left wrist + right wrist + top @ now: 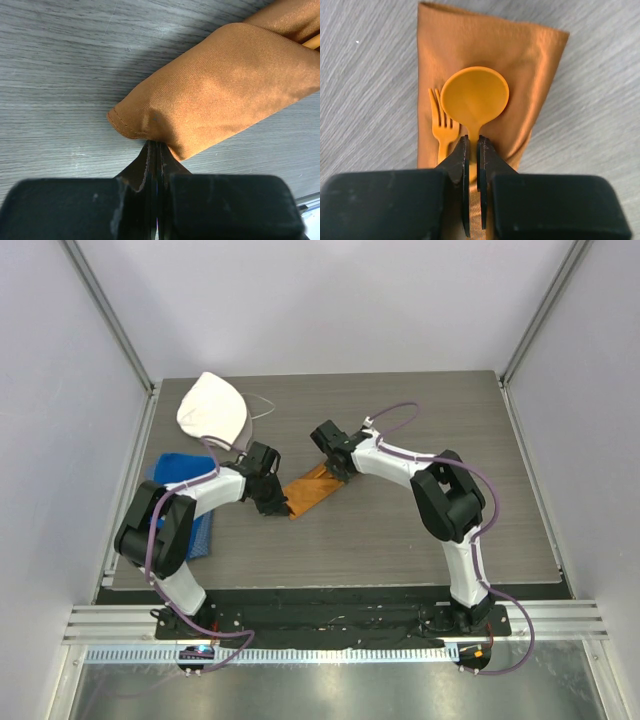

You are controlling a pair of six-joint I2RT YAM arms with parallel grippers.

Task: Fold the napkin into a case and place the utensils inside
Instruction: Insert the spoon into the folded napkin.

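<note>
Now, spoon (pixel 475 97) neck inside right tool (pixel 473 144).

Napkin (pixel 490 45) lies on the grey wood-grain desk (pixel 600 100) as a folded strip w/ creases. Its far end is cut off at a slant.

Spoon (pixel 475 97) sits on the napkin approx. mid-strip, round bowl toward the napkin's far end, handle toward its near end. Fork (pixel 444 131) also lies on the napkin, along its left edge, tines right against the bowl's left rim.

Right claw (pixel 473 142) is over the napkin, fingers nearly together w/ the spoon's neck pinched between them. Fork handle passes just left of the claw, not gripped.
</note>
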